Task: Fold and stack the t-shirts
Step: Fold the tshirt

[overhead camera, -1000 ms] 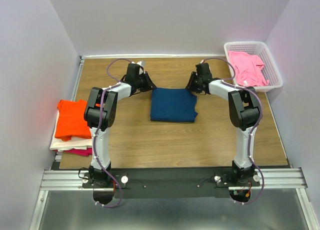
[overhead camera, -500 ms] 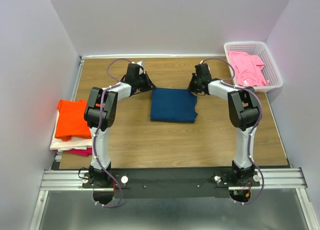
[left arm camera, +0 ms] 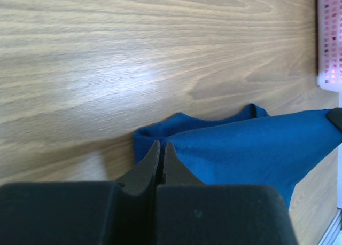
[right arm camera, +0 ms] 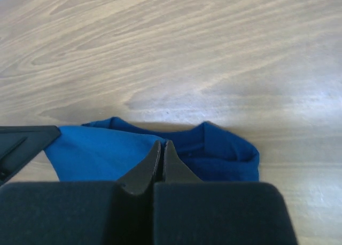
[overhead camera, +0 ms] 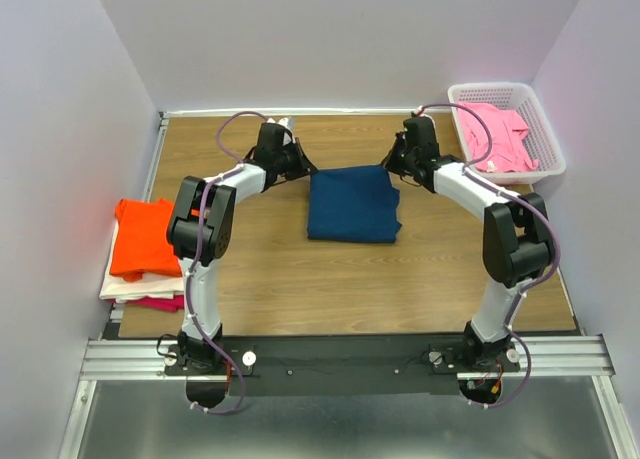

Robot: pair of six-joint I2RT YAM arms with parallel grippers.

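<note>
On the wood table (overhead camera: 270, 269), midway between the arms, the navy tee (overhead camera: 352, 207) lies folded into a rough rectangle. At its far left corner the left gripper (overhead camera: 303, 169) has its fingers (left arm camera: 151, 162) pressed together on the cloth edge, with no gap between them. At its far right corner the right gripper (overhead camera: 391, 165) pinches the same edge just as tightly. The top layer runs taut from one gripper to the other, lifted slightly off the layer beneath, which rests on the wood. Right of the navy tee and beyond its far edge, a pink tee (overhead camera: 495, 134) lies in the basket (overhead camera: 505, 87). Well left of the navy tee, an orange tee (overhead camera: 140, 237) tops a pile, with a white tee (overhead camera: 125, 287) and a magenta tee (overhead camera: 165, 302) under it.
</note>
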